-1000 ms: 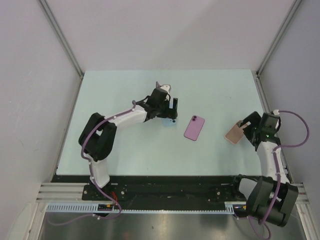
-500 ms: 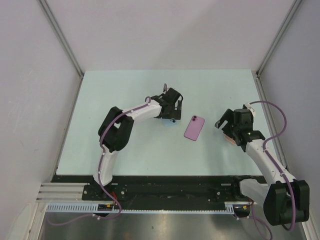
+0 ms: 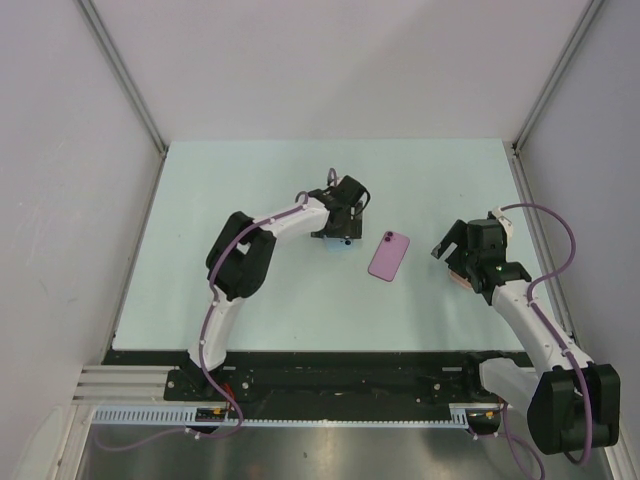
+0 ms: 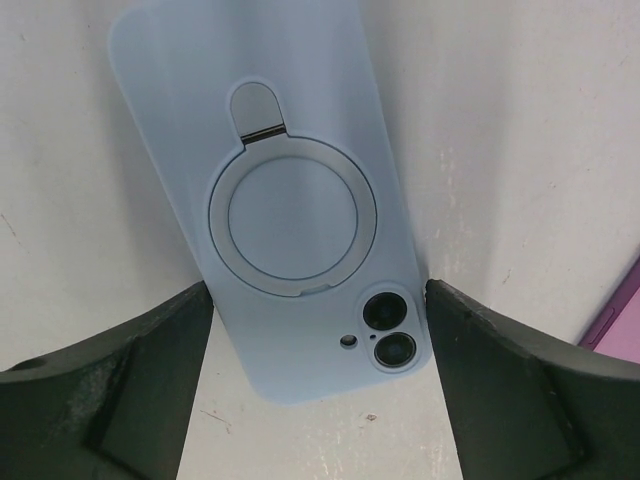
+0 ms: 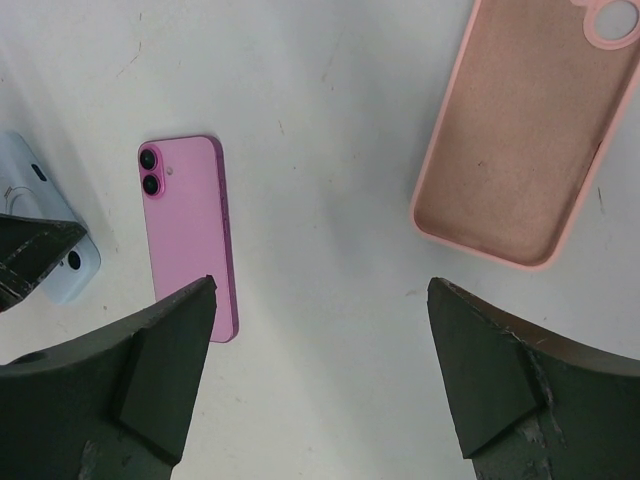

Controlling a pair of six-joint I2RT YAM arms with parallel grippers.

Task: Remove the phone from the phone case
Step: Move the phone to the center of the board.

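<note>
A light blue phone case (image 4: 290, 200) with a round ring stand and camera lenses showing lies back up on the table. My left gripper (image 4: 318, 288) is open, its jaws standing on either side of the case's camera end; in the top view it (image 3: 340, 232) covers most of the case. A bare pink phone (image 3: 388, 256) lies back up mid-table and also shows in the right wrist view (image 5: 188, 235). An empty pink case (image 5: 520, 130) lies inside up. My right gripper (image 5: 320, 285) is open and empty above the table between the phone and the pink case.
Grey walls enclose the table at the left, back and right. In the top view my right gripper (image 3: 452, 252) hides most of the pink case (image 3: 462, 276). The blue case (image 5: 45, 230) and a left finger (image 5: 30, 262) show at the right wrist view's left edge.
My right arm has swung in from the right edge, so its gripper is now over the pink case. My left gripper has come down over the blue case.
</note>
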